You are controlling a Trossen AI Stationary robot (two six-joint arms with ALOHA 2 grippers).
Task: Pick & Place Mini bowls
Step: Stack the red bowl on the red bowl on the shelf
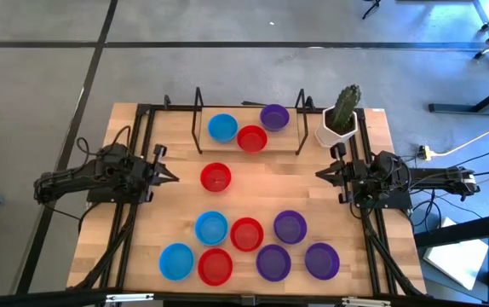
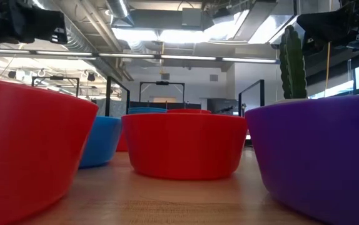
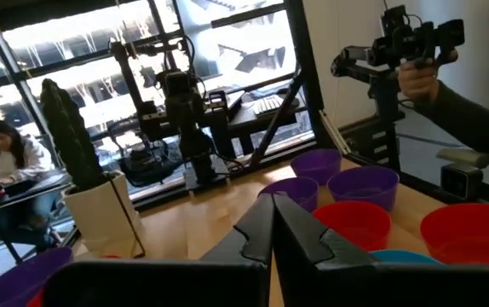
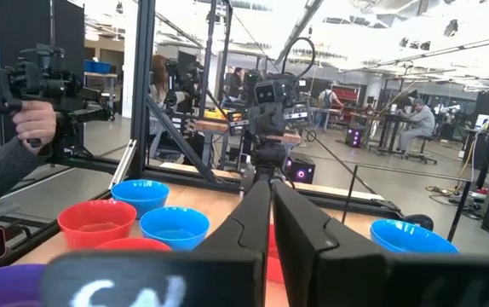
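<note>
Both tools, left (image 1: pixel 169 176) and right (image 1: pixel 323 173), are clenched and empty, and the crowded bowls (image 1: pixel 246 234) risk being knocked during a grab.

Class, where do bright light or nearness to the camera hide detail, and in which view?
Low view: ceiling lights glare white; the nearest red bowl and purple bowl loom huge, cropped by the frame. Left wrist view: bright windows behind the cactus wash out.

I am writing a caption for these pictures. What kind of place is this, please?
Probably a robotics lab or workshop: a wooden table with mini bowls between two arms, a person holding the handle of a robot control arm, and workbenches with people seated in an open industrial room.
</note>
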